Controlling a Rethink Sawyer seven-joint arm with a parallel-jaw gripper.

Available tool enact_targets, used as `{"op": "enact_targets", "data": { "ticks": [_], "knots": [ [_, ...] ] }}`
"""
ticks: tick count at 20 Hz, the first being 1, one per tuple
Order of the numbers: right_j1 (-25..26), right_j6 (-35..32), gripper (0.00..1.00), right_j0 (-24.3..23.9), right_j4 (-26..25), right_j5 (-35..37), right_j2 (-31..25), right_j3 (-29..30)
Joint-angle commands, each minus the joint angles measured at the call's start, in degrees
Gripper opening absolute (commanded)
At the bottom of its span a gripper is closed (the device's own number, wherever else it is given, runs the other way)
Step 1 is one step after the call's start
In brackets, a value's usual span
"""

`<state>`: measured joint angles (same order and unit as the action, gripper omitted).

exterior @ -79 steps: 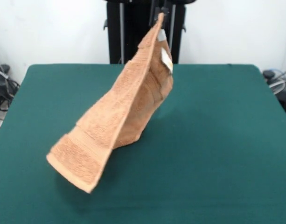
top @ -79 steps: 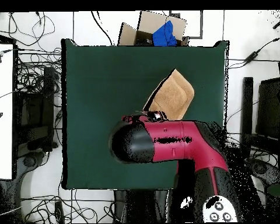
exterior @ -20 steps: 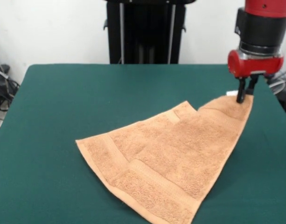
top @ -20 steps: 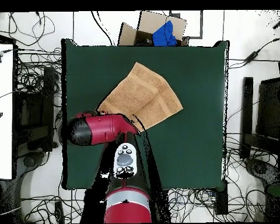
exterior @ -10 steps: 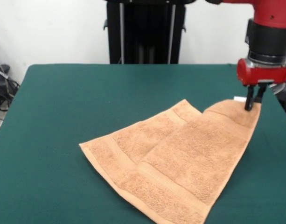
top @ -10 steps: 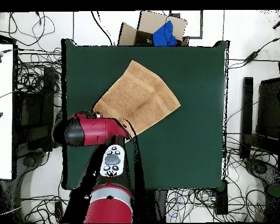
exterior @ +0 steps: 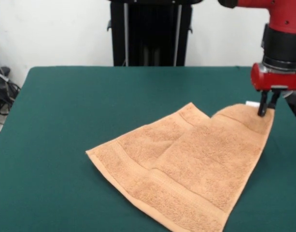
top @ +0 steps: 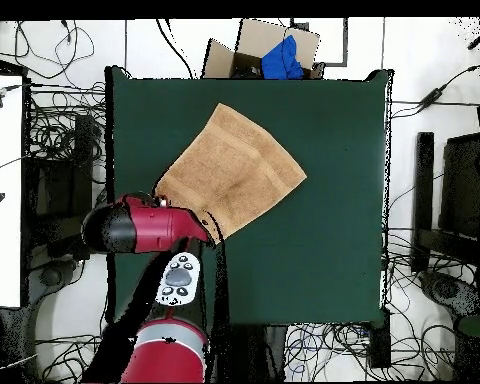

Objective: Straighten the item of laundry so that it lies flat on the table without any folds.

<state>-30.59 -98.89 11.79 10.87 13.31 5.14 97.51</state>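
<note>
The item of laundry is an orange-tan terry towel spread across the right half of the dark green table. Its far right corner is raised, and my gripper is shut on it, with a small white tag showing just beside the fingers. A soft crease runs from that corner toward the towel's middle. From above, the towel lies as a tilted square, and the red arm covers the held corner near the table's left edge.
In the overhead view a cardboard box with a blue cloth sits off the table's top edge. Cables lie on the floor around the table. A black stand rises behind the table's far edge in the front view.
The gripper has pulled the held corner further toward the table's right edge in the front view, dragging the towel along and spreading it. Four seconds ago the towel hung lifted and folded.
</note>
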Motion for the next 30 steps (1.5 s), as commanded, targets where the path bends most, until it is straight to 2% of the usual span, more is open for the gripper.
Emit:
{"op": "enact_targets", "data": {
  "ticks": [1, 8, 17, 30],
  "knots": [
    [1.7, -18.3, 0.0, 2.4, 5.9, -2.7, 1.3, 0.1],
    [2.1, -18.2, 0.0, 2.6, 10.0, -3.8, 1.4, 0.2],
    [4.3, -18.7, 0.0, 6.1, 16.0, -4.6, 3.8, -1.9],
    [12.3, -22.2, 0.0, 14.0, 28.0, 0.5, 13.4, -11.5]
  ]
}}
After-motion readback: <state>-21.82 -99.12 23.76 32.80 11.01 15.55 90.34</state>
